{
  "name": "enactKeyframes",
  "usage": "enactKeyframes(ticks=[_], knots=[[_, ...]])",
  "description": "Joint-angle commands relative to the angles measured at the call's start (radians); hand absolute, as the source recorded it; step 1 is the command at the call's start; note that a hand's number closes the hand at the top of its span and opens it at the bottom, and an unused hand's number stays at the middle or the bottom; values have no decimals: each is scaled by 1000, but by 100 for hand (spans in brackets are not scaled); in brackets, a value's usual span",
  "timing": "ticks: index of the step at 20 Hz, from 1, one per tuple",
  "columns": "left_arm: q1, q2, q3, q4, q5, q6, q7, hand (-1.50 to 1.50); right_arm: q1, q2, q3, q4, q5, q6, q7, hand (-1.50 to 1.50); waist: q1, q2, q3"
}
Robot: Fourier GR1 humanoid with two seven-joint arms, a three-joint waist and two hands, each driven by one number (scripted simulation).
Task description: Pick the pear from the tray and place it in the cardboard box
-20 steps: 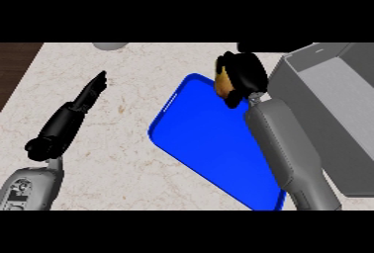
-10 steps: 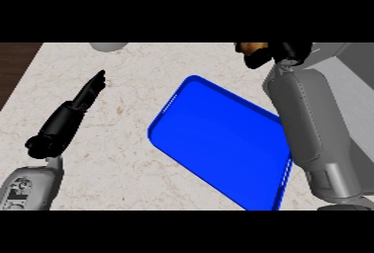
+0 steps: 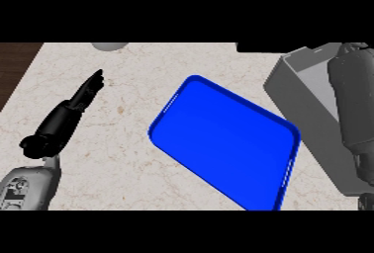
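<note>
The blue tray point(image 3: 226, 148) lies slanted in the middle of the counter with nothing on it. No pear shows anywhere. The box point(image 3: 296, 81), grey with an open top, stands at the right edge. My right forearm stretches over the box, and only a dark sliver of my right hand point(image 3: 355, 47) shows at the picture's top edge; what it holds is hidden. My left hand point(image 3: 80, 96) lies on the counter at the left, open, fingers straight and pointing away, well apart from the tray.
A grey round object point(image 3: 110, 46) is cut off at the counter's far edge, upper left. The dark wooden strip point(image 3: 15, 59) marks the counter's left edge. Bare marble lies between my left hand and the tray.
My right arm has swung right and away from above the tray to over the box, carrying the pear with it; hand and pear have slid out past the top edge. The left hand stayed put.
</note>
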Motion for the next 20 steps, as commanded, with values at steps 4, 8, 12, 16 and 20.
enactKeyframes(ticks=[4, 8, 12, 16, 20], knots=[[48, -21, -25, -77, -12, 1, 26, 0, -24, -151, -26, 219, 4, 70, -60, 150, 13, 1, 0], [0, -23, -26, -17, -28, 7, 13, 0, 12, -248, -74, 338, -50, 243, -129, 150, 4, 7, 1], [8, -62, -51, -16, -58, 37, -2, 0, -1, -289, -83, 441, -62, 272, -189, 150, 13, 7, 1], [4, -17, -13, -17, -30, -4, -2, 0, -7, -391, -62, 513, -47, 434, -237, 150, 12, 8, 1], [-19, -17, 3, 9, -13, -17, -4, 0, 27, -359, -78, 585, -76, 444, -311, -150, 17, 10, 2]])
